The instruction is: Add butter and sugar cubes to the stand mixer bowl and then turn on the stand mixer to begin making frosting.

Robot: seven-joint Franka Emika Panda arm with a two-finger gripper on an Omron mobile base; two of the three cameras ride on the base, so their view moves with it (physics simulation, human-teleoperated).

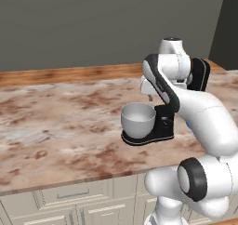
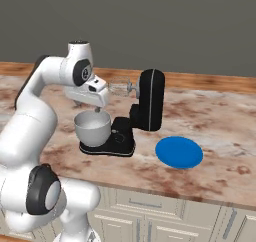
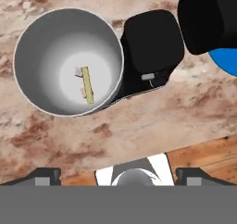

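Fingers [image 3: 46, 176]: spread wide, holding nothing.
Stand mixer bowl [image 3: 34, 42]: directly below the fingers, butter stick [image 3: 87, 84] and pale cubes [image 3: 77, 71] inside.
Stand mixer [image 2: 147, 106]: beside the fingers, head tilted back.
Left: likely switching it on.

White robot arm with dark joints [image 2: 30, 116] bent forward over worktop, wrist turned down; two-finger gripper [image 2: 97, 107] pointing downward, dark finger tips [image 3: 44, 176] spread wide, holding nothing.
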